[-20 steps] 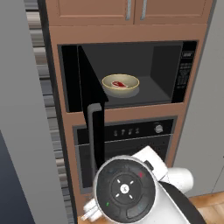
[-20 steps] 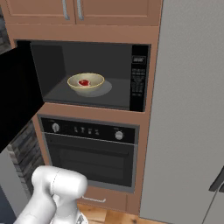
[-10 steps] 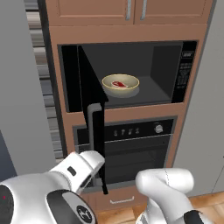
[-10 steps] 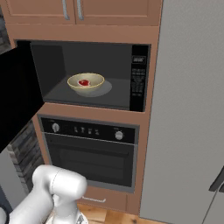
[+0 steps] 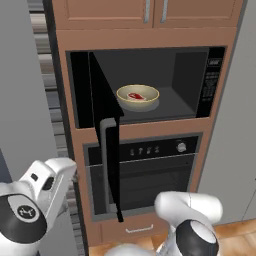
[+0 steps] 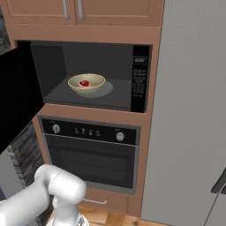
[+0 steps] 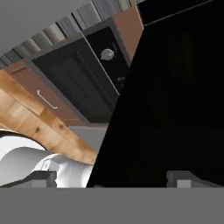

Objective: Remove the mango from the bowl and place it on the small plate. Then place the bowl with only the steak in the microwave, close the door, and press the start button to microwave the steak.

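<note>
- You are seeing the microwave (image 5: 150,85) standing open in the wooden cabinet column, with the keypad strip at its right edge.
- The bowl (image 5: 138,96) is sitting inside the microwave, on the grey turntable (image 6: 103,90), a little toward 9 o'clock of the cavity's middle in the left base view.
- The steak (image 5: 136,96) is lying in the bowl as a red piece with a white streak; nothing else is showing in the bowl.
- The door (image 5: 104,125) is swinging out toward you at the left side of the cavity; in the left base view you are looking at it nearly edge-on, with its silver-grey bar handle (image 5: 108,165) running down along the edge.
- In the right base view the door is showing as a big black panel at 9 o'clock.
- The wall oven (image 6: 90,154) with silver knobs is sitting directly under the microwave.
- The end effector (image 7: 113,178) is showing in the hand view with its fingertips (image 7: 186,178) standing spread wide at 6 o'clock, pinching nothing.
- In that view the black face of the door is lying close in front of the fingertips; whether they are touching it you cannot tell.
</note>
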Controlling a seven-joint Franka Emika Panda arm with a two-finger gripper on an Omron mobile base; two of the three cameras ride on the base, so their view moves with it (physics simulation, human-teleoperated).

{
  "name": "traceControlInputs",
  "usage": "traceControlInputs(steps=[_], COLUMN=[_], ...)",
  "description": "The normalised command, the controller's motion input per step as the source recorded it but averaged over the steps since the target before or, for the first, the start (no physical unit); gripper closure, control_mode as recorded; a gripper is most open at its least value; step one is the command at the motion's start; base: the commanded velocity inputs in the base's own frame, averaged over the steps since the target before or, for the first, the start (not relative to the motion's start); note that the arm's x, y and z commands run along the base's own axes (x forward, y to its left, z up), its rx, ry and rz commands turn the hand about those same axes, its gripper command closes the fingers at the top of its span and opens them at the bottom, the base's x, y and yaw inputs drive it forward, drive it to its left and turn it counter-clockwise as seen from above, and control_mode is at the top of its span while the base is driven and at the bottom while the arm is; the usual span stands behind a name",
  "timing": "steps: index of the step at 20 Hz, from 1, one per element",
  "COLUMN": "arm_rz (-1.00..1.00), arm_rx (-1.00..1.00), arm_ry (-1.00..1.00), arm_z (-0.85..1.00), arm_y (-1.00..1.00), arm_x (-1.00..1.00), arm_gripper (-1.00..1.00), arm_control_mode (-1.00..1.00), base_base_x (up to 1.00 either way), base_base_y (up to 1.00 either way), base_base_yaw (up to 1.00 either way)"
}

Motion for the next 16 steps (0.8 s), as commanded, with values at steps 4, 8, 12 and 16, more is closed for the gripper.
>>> traceControlInputs(steps=[4,8,12,16], arm_rz=[-0.01,-0.03,0.00,0.00], arm_rx=[-0.18,-0.08,0.00,0.01], arm_ry=[0.14,0.16,0.13,0.02], arm_z=[-0.20,-0.03,0.00,0.00], arm_y=[0.39,-0.01,-0.57,-0.86], arm_x=[0.75,0.61,0.34,0.09], arm_gripper=[-1.00,-1.00,-1.00,-1.00], arm_control_mode=[-1.00,-1.00,-1.00,-1.00], base_base_x=[0.00,0.00,0.00,0.00], base_base_y=[0.00,0.00,0.00,0.00], base_base_yaw=[0.00,0.00,0.00,0.00])
